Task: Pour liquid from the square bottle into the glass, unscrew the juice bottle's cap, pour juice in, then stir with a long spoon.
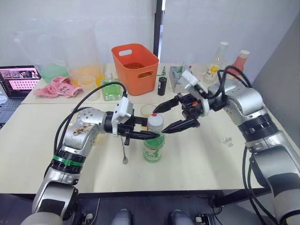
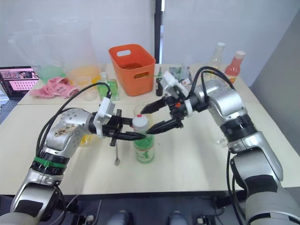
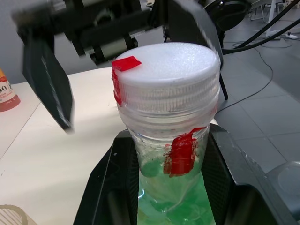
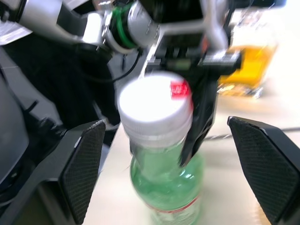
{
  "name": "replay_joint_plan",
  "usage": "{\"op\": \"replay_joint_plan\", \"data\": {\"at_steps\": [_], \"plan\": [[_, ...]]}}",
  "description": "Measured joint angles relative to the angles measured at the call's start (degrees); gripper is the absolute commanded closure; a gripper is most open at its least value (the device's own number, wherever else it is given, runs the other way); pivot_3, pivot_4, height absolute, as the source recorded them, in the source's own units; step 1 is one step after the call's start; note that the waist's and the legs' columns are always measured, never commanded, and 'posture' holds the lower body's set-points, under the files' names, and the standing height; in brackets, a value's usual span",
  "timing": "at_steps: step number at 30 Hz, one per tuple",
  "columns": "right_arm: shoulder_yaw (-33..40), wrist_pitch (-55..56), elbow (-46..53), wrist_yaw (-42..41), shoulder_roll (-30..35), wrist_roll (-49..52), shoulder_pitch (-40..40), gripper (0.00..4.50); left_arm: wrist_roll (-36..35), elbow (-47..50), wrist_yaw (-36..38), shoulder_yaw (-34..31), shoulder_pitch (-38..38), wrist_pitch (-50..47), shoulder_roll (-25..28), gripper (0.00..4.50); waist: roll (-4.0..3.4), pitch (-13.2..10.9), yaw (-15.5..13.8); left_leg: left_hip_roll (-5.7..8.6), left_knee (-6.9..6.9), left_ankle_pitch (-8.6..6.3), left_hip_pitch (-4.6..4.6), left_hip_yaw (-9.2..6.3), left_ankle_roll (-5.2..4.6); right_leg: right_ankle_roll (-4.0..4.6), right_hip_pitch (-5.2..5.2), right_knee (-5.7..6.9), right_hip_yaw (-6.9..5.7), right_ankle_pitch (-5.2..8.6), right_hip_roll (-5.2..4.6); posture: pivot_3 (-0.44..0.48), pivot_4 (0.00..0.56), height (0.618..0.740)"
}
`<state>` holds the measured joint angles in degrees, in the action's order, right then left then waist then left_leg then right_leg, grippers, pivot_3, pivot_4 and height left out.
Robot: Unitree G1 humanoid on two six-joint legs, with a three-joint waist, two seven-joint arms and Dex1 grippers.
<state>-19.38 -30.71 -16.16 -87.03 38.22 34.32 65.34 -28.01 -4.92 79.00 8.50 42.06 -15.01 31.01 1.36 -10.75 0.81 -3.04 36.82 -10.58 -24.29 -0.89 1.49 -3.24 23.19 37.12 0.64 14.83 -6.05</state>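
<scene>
- Bottle (image 1: 153, 140): upright on desk (image 1: 197, 159), green juice, white cap (image 1: 155, 121) with red tape.
- Left hand (image 1: 149, 134): pinched bottle neck.
- Right hand (image 1: 161, 118): spread around cap.

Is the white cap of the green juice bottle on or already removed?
On. The white cap sits on the neck of the juice bottle, which the left gripper holds; the right gripper is open around it.

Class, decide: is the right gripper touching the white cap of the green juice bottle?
Apart. In the right wrist view, the right gripper stands open, with clear gaps between both fingers and the white cap.
</scene>
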Motion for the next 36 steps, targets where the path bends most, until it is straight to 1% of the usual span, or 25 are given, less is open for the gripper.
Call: {"op": "replay_joint_plan", "data": {"at_steps": [4, 6, 9, 11, 12, 14, 16, 18, 20, 24, 33, 36], "plan": [[9.2, -6.4, 13.0, 13.1, 1.1, 0.9, -8.4, 0.01, 0.0, -0.4, -0.3, -0.1, 0.0, 0.0, -0.5, 3.12, 0.00, 0.0, -0.1, 0.01, 0.00, 0.00, -0.03, 0.00, 0.00, -0.01, -0.01, -0.03, 0.04, 0.00, 0.00, 0.000, 0.150, 0.739], [12.6, -10.5, 20.0, 18.9, 1.9, 2.4, -12.7, 0.01, 0.0, -0.5, -0.5, -0.1, 0.0, 0.1, -0.6, 3.12, 0.00, 0.0, -0.1, 0.01, 0.01, 0.00, -0.02, 0.00, 0.00, -0.01, -0.01, -0.02, 0.06, 0.00, 0.00, 0.000, 0.150, 0.739], [20.7, -21.7, 38.3, 33.2, 2.2, 8.1, -23.6, 0.01, 0.0, -0.7, -0.8, -0.3, -0.1, 0.2, -1.1, 3.12, 0.01, 0.0, -0.3, 0.03, 0.01, 0.00, -0.06, -0.02, 0.00, -0.03, -0.03, -0.03, 0.10, 0.01, 0.00, 0.000, 0.150, 0.739], [23.7, -27.8, 46.2, 41.0, 1.1, 12.6, -26.6, 0.01, 0.1, -1.0, -0.8, -0.5, -0.1, 0.2, -1.0, 3.12, 0.01, 0.0, -0.2, 0.04, 0.03, 0.01, -0.05, -0.01, 0.02, -0.03, -0.02, -0.02, 0.14, 0.01, 0.00, 0.000, 0.150, 0.739], [24.9, -29.9, 48.7, 44.4, 0.2, 14.3, -26.8, 0.01, 0.2, -1.0, -0.8, -0.5, -0.1, 0.2, -1.0, 3.12, 0.01, 0.0, -0.1, 0.05, 0.02, 0.02, -0.01, -0.02, 0.03, -0.03, -0.03, -0.01, 0.16, 0.01, 0.00, 0.000, 0.150, 0.739], [26.5, -34.8, 54.4, 53.9, -2.9, 16.4, -26.4, 0.01, 0.4, -1.2, -0.8, -0.5, -0.1, 0.3, -1.0, 3.12, 0.01, 0.0, 0.0, 0.06, 0.03, 0.04, 0.06, -0.09, 0.01, -0.02, -0.10, 0.00, 0.17, 0.01, 0.06, 0.000, 0.150, 0.739], [26.4, -38.2, 56.7, 60.2, -5.0, 17.2, -26.1, 0.01, 0.4, -1.2, -0.8, -0.6, -0.2, 0.4, -1.0, 3.12, 0.01, 0.0, -0.1, 0.07, 0.03, 0.06, 0.03, -0.10, -0.01, -0.02, -0.09, -0.01, 0.18, 0.01, 0.07, 0.000, 0.150, 0.739], [26.5, -41.0, 57.9, 67.0, -8.5, 17.1, -25.5, 0.01, 0.4, -1.4, -0.7, -0.5, -0.1, 0.5, -1.2, 3.12, 0.02, 0.0, -0.1, 0.08, 0.03, 0.06, 0.01, -0.11, -0.01, -0.01, -0.08, -0.02, 0.19, 0.01, 0.07, 0.000, 0.150, 0.739], [26.5, -42.8, 58.6, 70.8, -9.7, 17.7, -25.4, 0.01, 0.4, -1.7, -0.7, -0.5, 0.0, 0.8, -1.4, 3.12, 0.02, 0.0, -0.1, 0.09, 0.03, 0.06, -0.04, -0.14, -0.01, -0.02, -0.07, -0.03, 0.18, 0.01, 0.07, 0.000, 0.150, 0.739], [26.5, -45.1, 59.5, 74.6, -10.7, 19.2, -25.1, 0.01, 0.4, -2.3, -0.5, -0.5, 0.2, 1.0, -1.4, 3.12, 0.01, 0.0, -0.1, 0.09, 0.03, 0.06, -0.02, -0.17, -0.02, -0.01, -0.08, -0.03, 0.19, 0.01, 0.09, 0.000, 0.150, 0.739], [25.2, -45.9, 59.4, 80.5, -13.5, 19.9, -23.7, 0.01, 0.4, -3.3, 0.1, -0.4, 0.8, 1.2, -1.5, 3.12, 0.01, 0.0, -0.1, 0.09, 0.03, 0.08, -0.03, -0.21, -0.05, -0.01, -0.08, -0.02, 0.19, 0.01, 0.12, 0.000, 0.150, 0.739], [24.6, -47.4, 59.5, 83.5, -15.4, 19.9, -23.2, 0.01, 0.4, -3.5, 0.3, -0.3, 1.1, 1.2, -1.5, 3.12, 0.01, 0.0, -0.1, 0.09, 0.03, 0.08, -0.04, -0.22, -0.05, -0.01, -0.08, -0.03, 0.19, 0.01, 0.12, 0.000, 0.150, 0.739]]}}
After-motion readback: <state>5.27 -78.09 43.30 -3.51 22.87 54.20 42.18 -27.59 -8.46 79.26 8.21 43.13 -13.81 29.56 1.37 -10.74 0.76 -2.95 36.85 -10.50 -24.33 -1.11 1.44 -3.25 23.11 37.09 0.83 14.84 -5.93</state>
